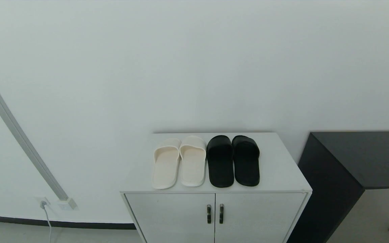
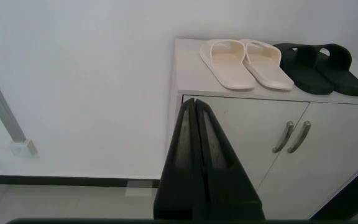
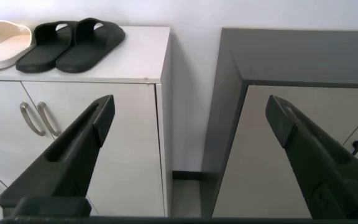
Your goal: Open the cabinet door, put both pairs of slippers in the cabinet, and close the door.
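A white cabinet (image 1: 282, 168) stands against the wall with both doors closed and two metal handles (image 1: 214, 213) at the middle. On its top lie a cream pair of slippers (image 1: 179, 162) and, to their right, a black pair of slippers (image 1: 233, 161), toes toward the wall. In the left wrist view my left gripper (image 2: 196, 106) is shut with nothing in it, in front of the cabinet's (image 2: 241, 130) left corner and below the slippers (image 2: 247, 56). My right gripper (image 3: 188, 112) is open and empty, off the cabinet's (image 3: 148, 56) right side, well back from the black pair (image 3: 70, 43).
A dark grey cabinet (image 1: 360, 158) stands close on the right, a narrow gap between the two. A wall socket with a cable (image 1: 44, 204) and a slanted cable duct (image 1: 15, 131) are on the wall to the left.
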Controlling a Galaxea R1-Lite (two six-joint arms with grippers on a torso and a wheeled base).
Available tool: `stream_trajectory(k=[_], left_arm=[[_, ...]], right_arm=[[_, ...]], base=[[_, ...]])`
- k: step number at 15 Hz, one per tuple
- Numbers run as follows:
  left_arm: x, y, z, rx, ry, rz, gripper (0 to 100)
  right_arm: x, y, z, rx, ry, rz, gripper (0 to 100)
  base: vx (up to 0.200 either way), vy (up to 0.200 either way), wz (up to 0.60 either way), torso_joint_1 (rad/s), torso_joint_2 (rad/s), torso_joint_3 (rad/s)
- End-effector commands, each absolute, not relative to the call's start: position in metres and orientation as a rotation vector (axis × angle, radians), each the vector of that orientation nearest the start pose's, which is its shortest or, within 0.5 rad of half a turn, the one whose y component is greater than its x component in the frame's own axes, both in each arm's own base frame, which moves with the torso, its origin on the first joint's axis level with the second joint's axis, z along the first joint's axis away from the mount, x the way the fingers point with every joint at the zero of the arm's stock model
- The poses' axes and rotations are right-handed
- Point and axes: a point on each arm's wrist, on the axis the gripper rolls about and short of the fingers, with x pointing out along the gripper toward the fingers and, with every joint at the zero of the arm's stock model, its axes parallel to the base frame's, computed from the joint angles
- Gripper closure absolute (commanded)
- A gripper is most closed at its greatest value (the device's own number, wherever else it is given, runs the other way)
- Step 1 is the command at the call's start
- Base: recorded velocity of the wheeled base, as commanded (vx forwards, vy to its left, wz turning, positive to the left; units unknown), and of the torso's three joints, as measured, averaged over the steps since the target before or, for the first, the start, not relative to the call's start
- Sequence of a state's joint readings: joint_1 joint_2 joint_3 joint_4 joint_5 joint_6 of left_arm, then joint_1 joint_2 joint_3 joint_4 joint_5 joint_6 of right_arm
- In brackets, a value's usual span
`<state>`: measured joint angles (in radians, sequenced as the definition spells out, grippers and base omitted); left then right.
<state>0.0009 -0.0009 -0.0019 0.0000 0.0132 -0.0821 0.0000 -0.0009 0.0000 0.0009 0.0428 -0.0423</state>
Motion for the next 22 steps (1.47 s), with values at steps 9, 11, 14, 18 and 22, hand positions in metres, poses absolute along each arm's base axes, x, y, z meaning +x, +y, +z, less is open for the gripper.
stream_trajectory(k=[9,11,14,18,22], left_arm=[[-0.023,0.0,0.076,-0.081,-0.002,0.015,100],[-0.023,0.0,0.076,-0.081,-0.002,0.015,100],[-0.023,0.0,0.076,-0.078,-0.002,0.018,100],[-0.023,0.0,0.076,-0.08,-0.002,0.014,100],[-0.023,0.0,0.076,-0.08,-0.004,0.012,100]], right_arm=[[-0.023,0.001,0.075,-0.041,-0.001,0.04,0],[-0.023,0.001,0.079,-0.034,-0.007,0.034,0],[-0.023,0.001,0.155,0.072,-0.003,0.049,0],[0.01,0.002,0.139,0.016,0.213,0.102,0],[0.07,0.004,0.162,0.057,0.298,0.134,0]], base=[[0.0,0.0,0.0,0.0,0.0,0.0],[0.0,0.0,0.0,0.0,0.0,0.0],[0.0,0.0,0.0,0.0,0.0,0.0],[0.0,0.0,0.0,0.0,0.0,0.0],[0.0,0.0,0.0,0.0,0.0,0.0]])
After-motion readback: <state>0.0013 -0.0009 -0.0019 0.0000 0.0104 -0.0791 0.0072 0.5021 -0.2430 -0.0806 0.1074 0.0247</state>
